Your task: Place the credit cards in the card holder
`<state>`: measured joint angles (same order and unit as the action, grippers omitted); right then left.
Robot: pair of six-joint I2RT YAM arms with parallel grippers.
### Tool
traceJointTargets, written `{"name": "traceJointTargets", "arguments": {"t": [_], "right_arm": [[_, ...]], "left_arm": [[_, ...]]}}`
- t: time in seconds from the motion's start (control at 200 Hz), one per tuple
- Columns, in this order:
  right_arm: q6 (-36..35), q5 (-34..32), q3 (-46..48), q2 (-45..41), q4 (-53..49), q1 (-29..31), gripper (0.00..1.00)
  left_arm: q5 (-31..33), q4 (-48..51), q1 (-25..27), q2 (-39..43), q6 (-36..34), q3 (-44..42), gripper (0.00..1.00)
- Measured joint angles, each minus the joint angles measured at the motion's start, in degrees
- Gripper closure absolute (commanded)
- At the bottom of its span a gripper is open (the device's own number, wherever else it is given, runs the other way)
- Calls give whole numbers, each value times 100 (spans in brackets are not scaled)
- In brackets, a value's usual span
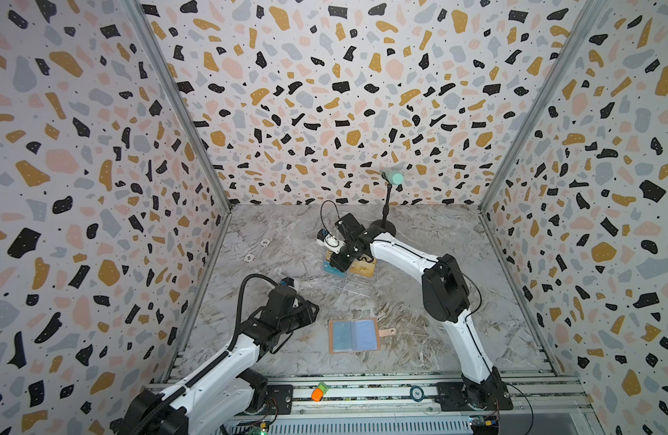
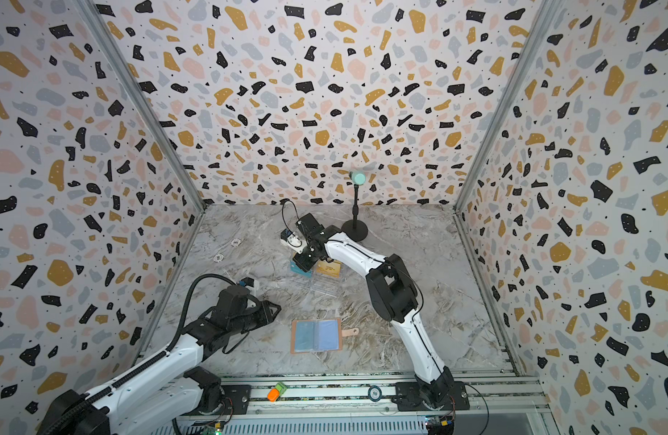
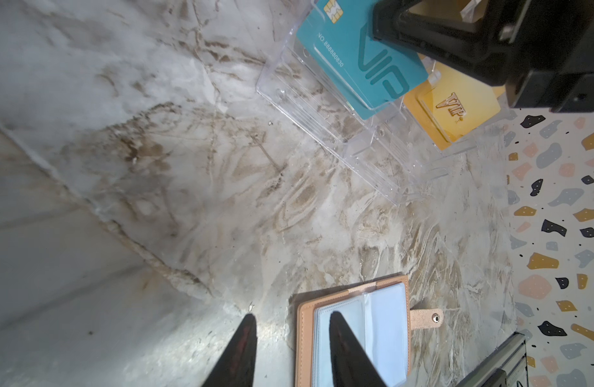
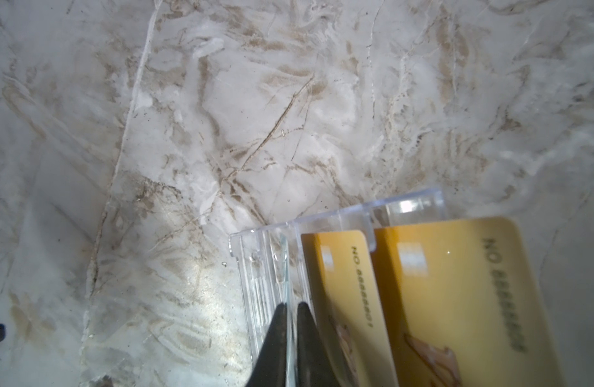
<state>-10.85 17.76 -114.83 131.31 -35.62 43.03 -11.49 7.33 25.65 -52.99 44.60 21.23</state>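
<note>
Where the right tool (image 4: 290, 321) meets the clear acrylic tiered rack (image 4: 252, 261), its two dark fingers stand almost together. They pinch the thin upper edge of a teal-blue plastic card with large VIP lettering (image 3: 355, 60), which leans in the rack's end slot. Just beside it, in the neighbouring slots, stand the gold plastic cards with small dark print (image 4: 456, 301).

In both top views the rack sits past the middle of the grey-and-tan marble-patterned counter (image 1: 419, 339), and the right arm reaches across to it. Behind the rack, near the back wall, stands a slim black stand with a mint-green head (image 1: 392, 177).

The left tool (image 3: 292, 316) hovers partly open and holds nothing. In the left wrist view one finger shows against bare counter and the other against the holder's edge.

The salmon-pink leather-like card holder (image 1: 354, 335) lies flat and open on the near middle of the counter, clear sleeves upward. It is just beside the left tool and well apart from the rack. Its short strap with a round snap button (image 3: 429, 316) points away from the left arm.
</note>
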Motion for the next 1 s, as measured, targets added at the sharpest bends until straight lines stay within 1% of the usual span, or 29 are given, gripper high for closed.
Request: {"name": "traceJointTargets", "arguments": {"t": [0.15, 0.285, 0.606, 0.741, 0.811, 0.996], "right_arm": [[-24, 2, 0, 2, -2, 0, 88], [-70, 20, 0, 2, -7, 0, 92], [-168, 42, 0, 22, -85, 26, 90], [-229, -35, 0, 72, -114, 79, 95], [-254, -76, 0, 74, -111, 94, 100], [-280, -133, -11, 74, -109, 94, 100]], "left_arm": [[2, 2, 0, 17, 2, -22, 61], [20, 2, 0, 61, 20, -31, 61], [66, -13, -4, 63, 111, -81, 61], [90, -11, -4, 63, 131, -96, 61], [94, -11, -4, 72, 144, -101, 61], [105, -15, -7, 136, 199, -122, 61]]}}
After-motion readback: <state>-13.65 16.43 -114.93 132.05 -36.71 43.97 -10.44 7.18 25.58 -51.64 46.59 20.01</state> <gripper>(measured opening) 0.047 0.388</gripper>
